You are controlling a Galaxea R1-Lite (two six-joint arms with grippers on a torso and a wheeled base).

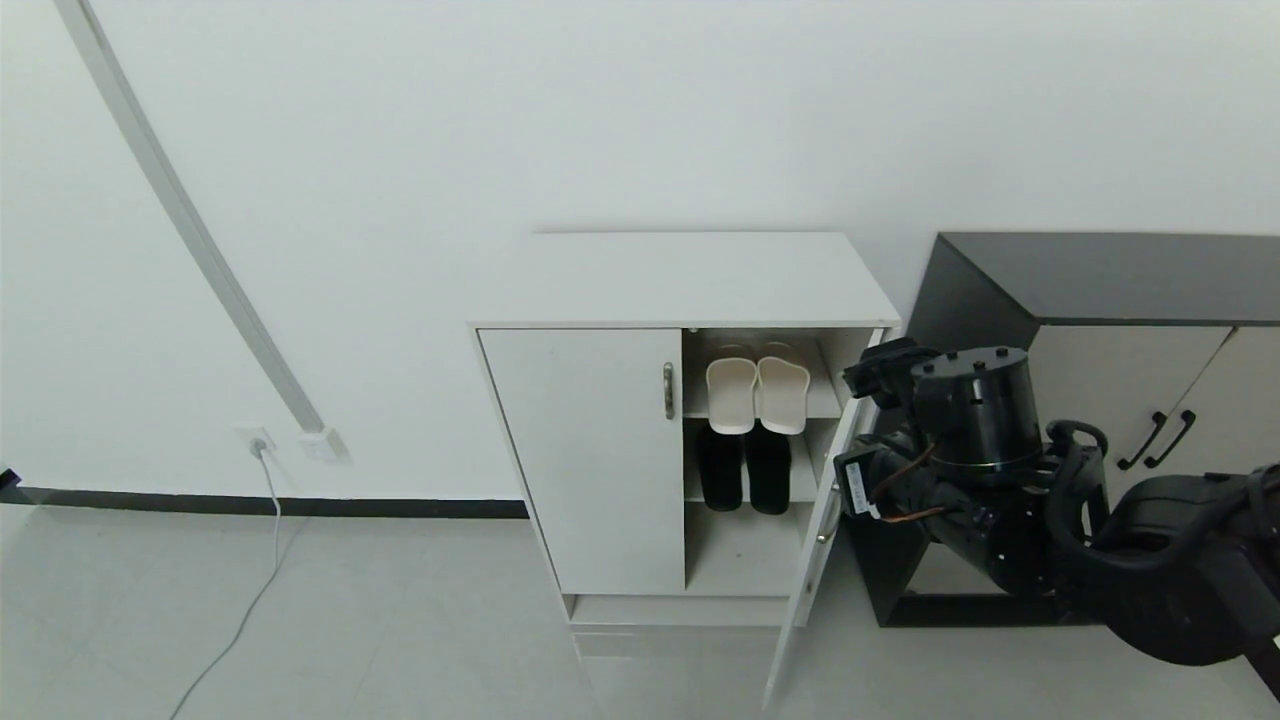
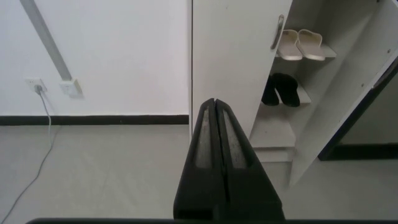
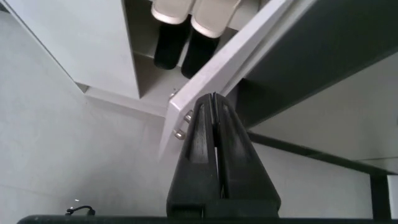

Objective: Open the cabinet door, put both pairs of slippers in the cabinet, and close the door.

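Observation:
The white cabinet point(image 1: 690, 275) stands against the wall with its left door point(image 1: 590, 460) closed and its right door point(image 1: 812, 560) swung out. Inside, the cream slippers point(image 1: 757, 392) lie on the upper shelf and the black slippers point(image 1: 742, 468) on the shelf below; both pairs also appear as the cream slippers point(image 2: 301, 45) and the black slippers point(image 2: 280, 89) in the left wrist view. My right gripper point(image 3: 214, 98) is shut and holds nothing, its tips close to the outer side of the open door point(image 3: 236, 56). My left gripper point(image 2: 215, 102) is shut and empty, well back from the cabinet point(image 2: 230, 56).
A dark-topped cabinet point(image 1: 1100, 270) stands right beside the open door, leaving a narrow gap for my right arm. A wall socket point(image 1: 258, 440) feeds a cable point(image 1: 250, 610) across the grey floor at the left. Open floor lies before the cabinet.

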